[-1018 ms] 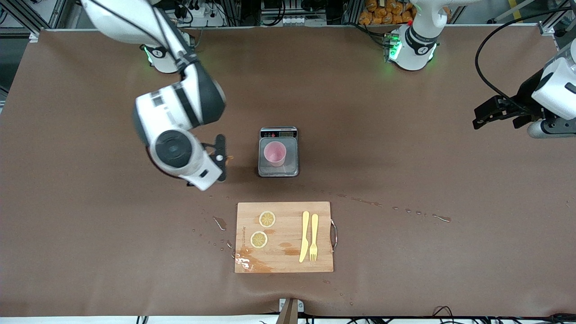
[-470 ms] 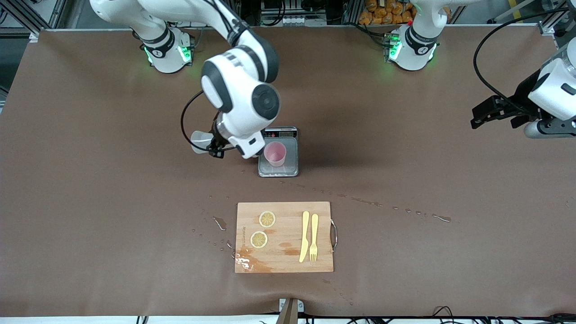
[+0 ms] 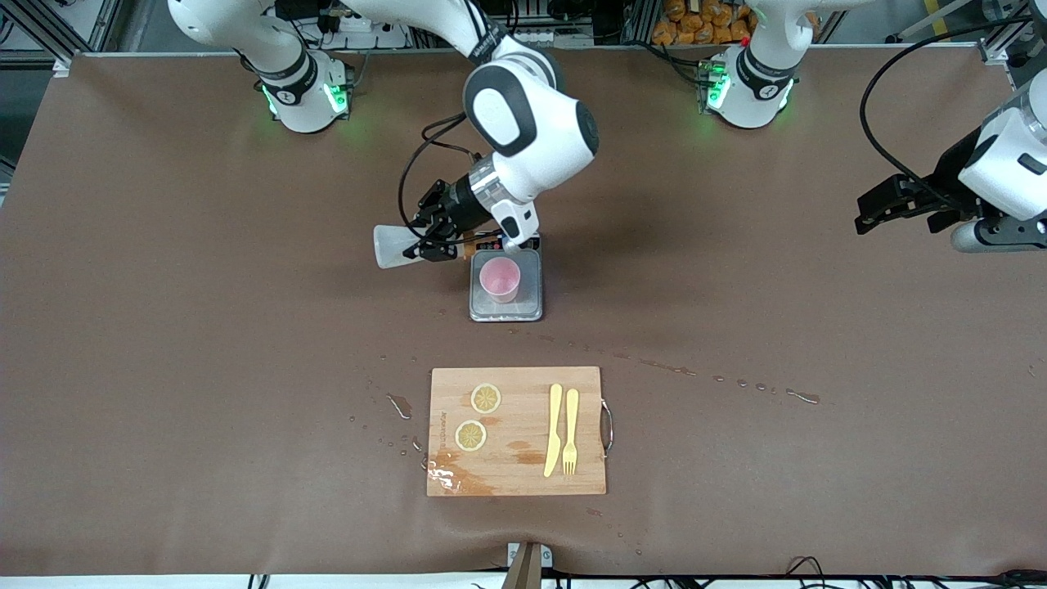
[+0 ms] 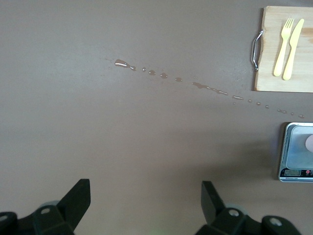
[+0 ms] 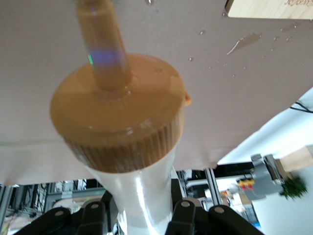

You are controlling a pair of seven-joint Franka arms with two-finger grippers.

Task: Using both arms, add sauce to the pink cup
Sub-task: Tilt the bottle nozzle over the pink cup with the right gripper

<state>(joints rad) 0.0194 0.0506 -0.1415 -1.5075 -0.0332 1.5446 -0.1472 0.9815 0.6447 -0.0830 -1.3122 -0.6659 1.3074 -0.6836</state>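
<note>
1. Brown cloth covers our table point(image 3: 204, 327); a scale point(image 3: 532, 307) stands mid-table with the cup point(image 3: 500, 280) on it, and a board point(image 3: 515, 483) with lemon slices point(image 3: 486, 398), knife point(image 3: 554, 429) and fork point(image 3: 571, 431) lies nearer the camera.
2. Our right gripper point(image 3: 436, 239) is pinched on the sauce point(image 3: 393, 245), held sideways in the air just beside the scale, nozzle toward the cup.
3. Our left gripper point(image 3: 879, 213) waits with fingers point(image 4: 78, 200) spread over the left arm's end of the table.
4. We judge the pickup and carry done; tipping the nozzle over the cup and squeezing remain. We cannot tell if any sauce is in the cup.
5. Droplets point(image 3: 736, 382) trail across the cloth.
</note>
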